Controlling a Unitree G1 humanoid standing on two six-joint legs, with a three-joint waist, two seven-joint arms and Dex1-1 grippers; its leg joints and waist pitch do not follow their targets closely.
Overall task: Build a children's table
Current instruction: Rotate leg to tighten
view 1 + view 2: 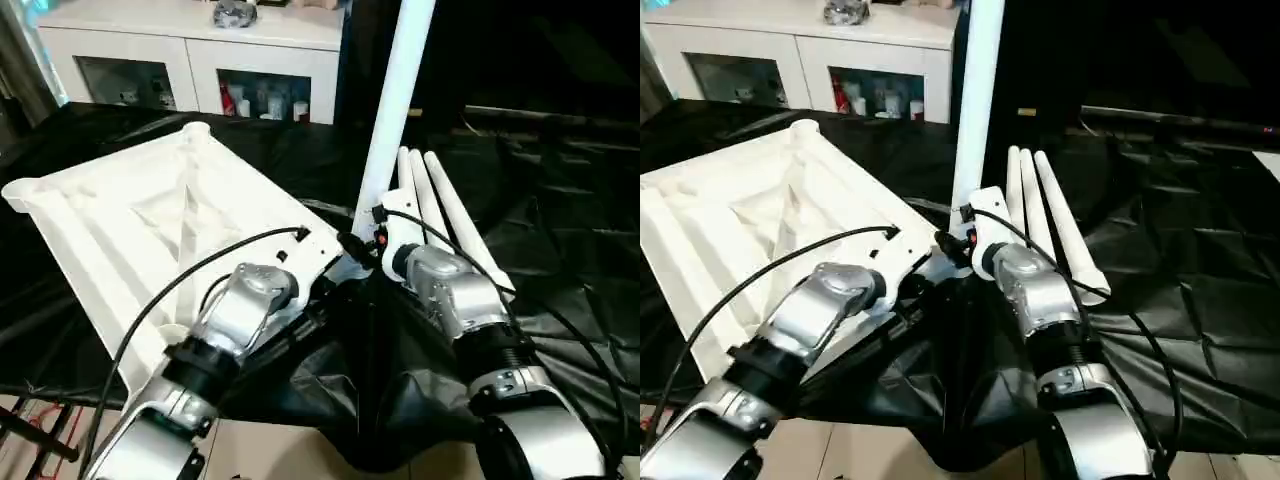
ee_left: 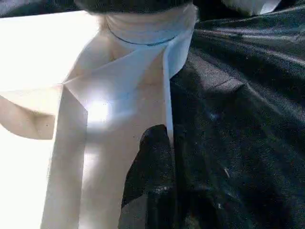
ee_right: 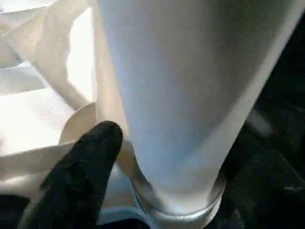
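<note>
The children's table's white tabletop (image 1: 150, 220) lies upside down on the black-draped table, ribs up. One white leg (image 1: 395, 110) stands upright in its near right corner socket (image 3: 176, 205). Three more legs (image 1: 445, 215) lie side by side just right of it. My left gripper (image 2: 159, 138) is shut on the tabletop's edge wall beside that corner, one black finger (image 2: 150, 162) against the white wall. My right gripper (image 1: 360, 250) is at the base of the upright leg, open, with one finger (image 3: 90, 162) just off the leg's side.
A white cabinet (image 1: 200, 50) with glass doors stands behind the table. Crumpled black cloth (image 1: 560, 230) covers the table to the right. Its near edge drops to the pale floor (image 1: 270, 450) between my forearms. Black cables (image 1: 180, 280) loop over both arms.
</note>
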